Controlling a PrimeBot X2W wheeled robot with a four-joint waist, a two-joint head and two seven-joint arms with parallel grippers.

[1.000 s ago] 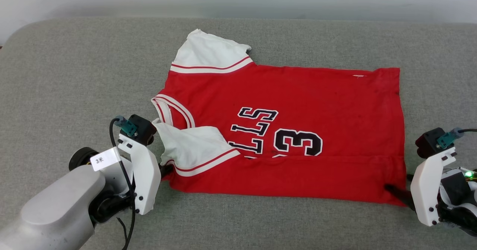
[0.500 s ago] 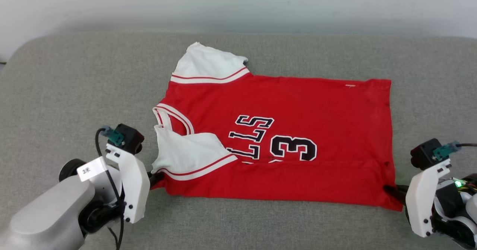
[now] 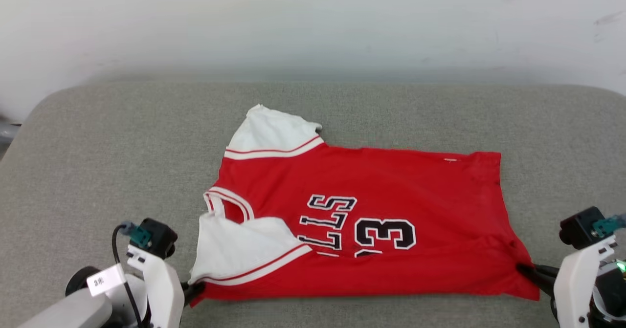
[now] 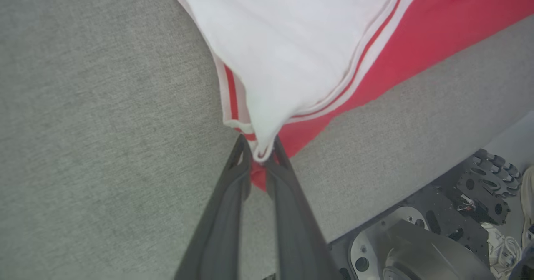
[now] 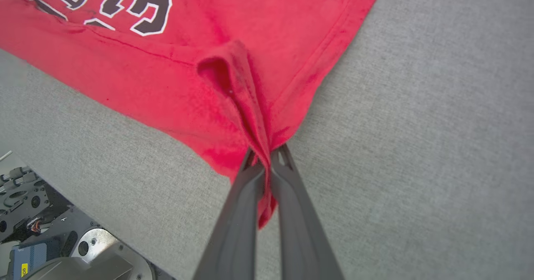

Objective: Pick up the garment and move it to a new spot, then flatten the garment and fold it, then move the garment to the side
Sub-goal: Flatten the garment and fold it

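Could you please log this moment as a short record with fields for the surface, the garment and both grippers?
surface: grey fabric-covered top
garment: red jersey T-shirt, spread out, near edge folded over the lettering, white sleeve on top
left gripper: shut on the near collar-end corner
right gripper: shut on the near hem corner

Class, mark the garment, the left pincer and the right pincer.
garment (image 3: 386,176), head view, red body above lettering
left pincer (image 4: 259,147), left wrist view, between fingertips, at sleeve corner
right pincer (image 5: 267,153), right wrist view, between fingertips, at hem corner
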